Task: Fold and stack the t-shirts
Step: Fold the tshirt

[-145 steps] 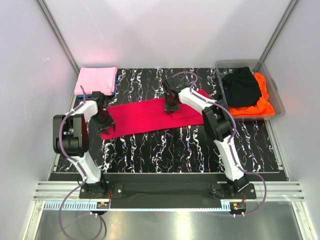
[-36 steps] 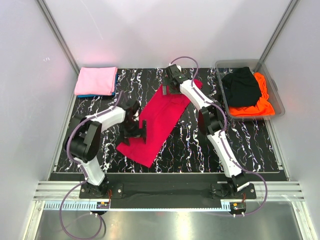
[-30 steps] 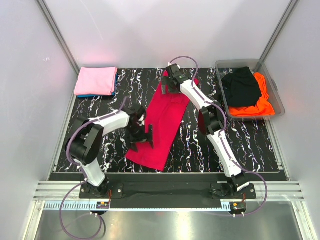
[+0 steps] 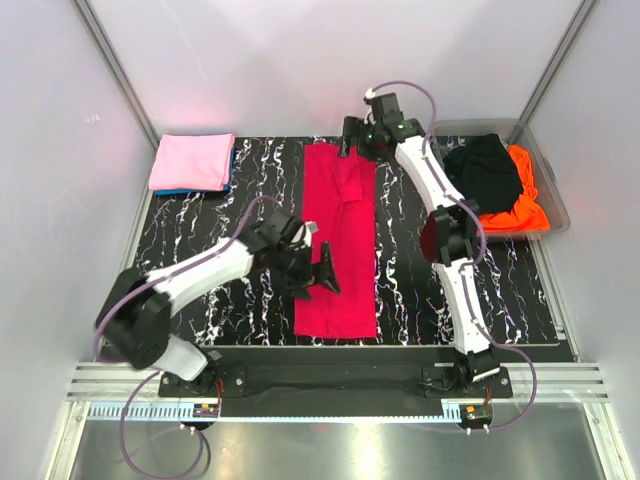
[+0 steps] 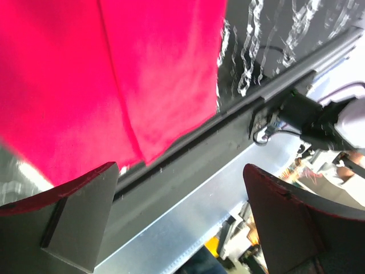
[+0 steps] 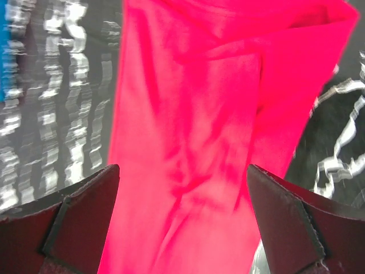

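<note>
White walls [image 4: 330,60]; black tabletop [image 4: 520,290] (white marbling); aluminium rail [image 4: 110,385] at near edge.

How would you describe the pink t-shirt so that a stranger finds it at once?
Go to the far left corner of the black marbled table. A folded light pink cloth t-shirt lies there on a blue t-shirt. It is the only pale garment in view.
</note>
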Motion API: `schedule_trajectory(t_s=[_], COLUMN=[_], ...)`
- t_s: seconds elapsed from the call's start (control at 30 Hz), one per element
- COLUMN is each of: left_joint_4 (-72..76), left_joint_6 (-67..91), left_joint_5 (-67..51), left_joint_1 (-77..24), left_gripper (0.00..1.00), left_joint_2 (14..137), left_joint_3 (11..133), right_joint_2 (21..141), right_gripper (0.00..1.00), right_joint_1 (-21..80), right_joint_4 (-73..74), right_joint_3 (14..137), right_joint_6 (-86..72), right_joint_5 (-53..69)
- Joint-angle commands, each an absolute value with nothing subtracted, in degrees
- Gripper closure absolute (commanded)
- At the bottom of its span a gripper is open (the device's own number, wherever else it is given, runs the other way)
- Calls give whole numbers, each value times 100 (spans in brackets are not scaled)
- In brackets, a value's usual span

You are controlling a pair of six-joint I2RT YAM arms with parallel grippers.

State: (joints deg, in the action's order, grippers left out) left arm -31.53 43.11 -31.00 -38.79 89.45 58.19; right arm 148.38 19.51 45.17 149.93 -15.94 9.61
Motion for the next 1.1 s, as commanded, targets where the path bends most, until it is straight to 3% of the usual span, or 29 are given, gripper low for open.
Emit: schedule_trajectory(t_s=[0.0, 0.23, 0.37, 0.47, 0.57, 0.6, 0.67, 0.7, 1.07], left_joint_4=[-3445, -3691, -3622, -3402, -3218, -3182, -3077, -3024, -2909], left_joint_6=[4473, 4518, 4404, 4289, 4184, 4140, 4122, 4105, 4017], left_joint_5=[-2585, -1943, -1820, -1793, -1951, -1977, -2083, -2179, -2224], left_joint_1=[-3911, -3701, -3419, -3217, -3103, -3094, -3041, -3032, -3032], left_gripper=[3, 5, 11, 17, 27, 29, 35, 39, 44], left_joint_2=[8062, 7049, 6917, 6943, 7145, 7241, 7312, 7382, 7594], left_joint_3=[5328, 4484, 4114, 3920, 3850, 3832, 3797, 3753, 3498], right_joint_2=[13642, 11317, 9680, 8607, 7920, 7649, 7349, 7087, 6776], right_gripper=[0, 0, 0, 3, 13, 22, 30, 38, 55], right_joint_1=[2048, 2048, 2083, 2197, 2302, 2320, 2382, 2451, 2935], right_joint_4=[5061, 5353, 4370, 3798, 3622, 3543, 3227, 3121, 2092], right_joint_3=[14741, 11808, 8440, 6631, 5472, 5206, 4522, 4309, 2839], right_joint_6=[-1845, -2364, -2820, -3146, -3260, -3426, -3673, -3935, -5001], right_joint_5=[1363, 2011, 2689, 2944, 2979, 3084, 3138, 3146, 2980])
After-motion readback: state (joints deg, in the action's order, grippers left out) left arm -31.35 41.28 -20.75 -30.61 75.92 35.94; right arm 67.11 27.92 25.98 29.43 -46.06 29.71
